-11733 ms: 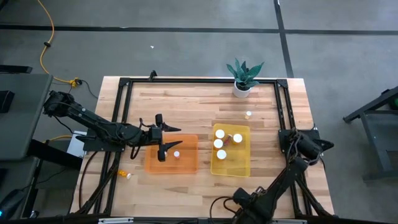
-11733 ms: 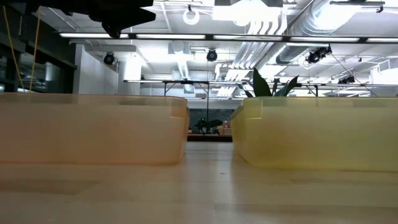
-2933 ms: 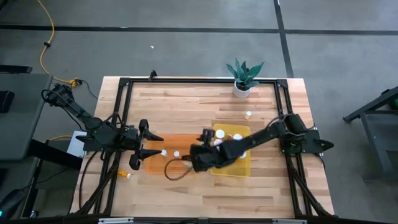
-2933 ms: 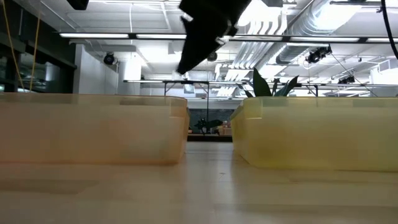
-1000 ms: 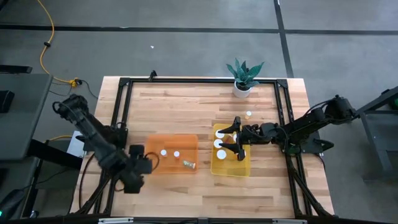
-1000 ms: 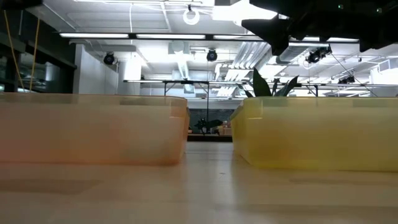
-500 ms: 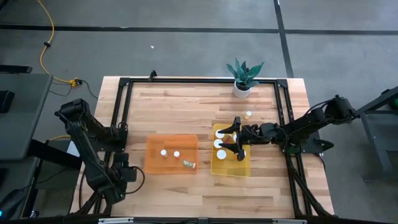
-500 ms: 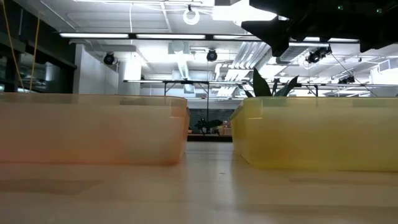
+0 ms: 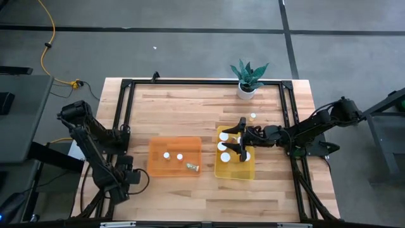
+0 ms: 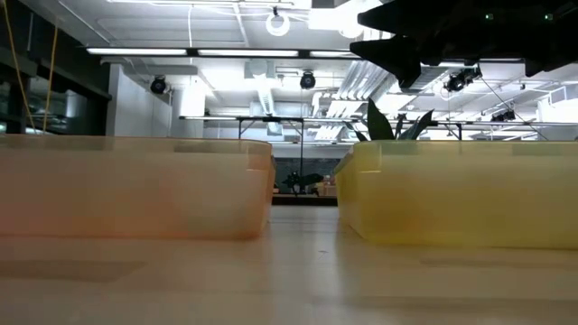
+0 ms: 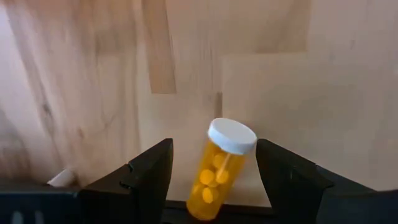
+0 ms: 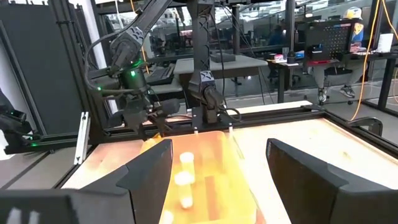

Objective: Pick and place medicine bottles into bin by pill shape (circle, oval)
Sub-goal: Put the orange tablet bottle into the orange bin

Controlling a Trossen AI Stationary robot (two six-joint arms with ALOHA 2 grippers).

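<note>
Table (image 9: pixel 190 107): the orange bin (image 9: pixel 154 166) and yellow bin (image 9: pixel 223 172) sit side by side near the middle. The right gripper (image 9: pixel 241 140) hangs over the yellow bin, jaws apart and empty. The left gripper (image 11: pixel 211 180) is down just left of the orange bin. Its fingers stand apart either side of a bottle (image 11: pixel 219 168) of round pills; grip not confirmed. The bottle's long axis runs roughly along the fingers, tilted, cap pointing away from the wrist. The left arm is plainly the nearer.

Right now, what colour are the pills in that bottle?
Yellow-orange, in the medicine bottle; left wrist view shows it best.
</note>
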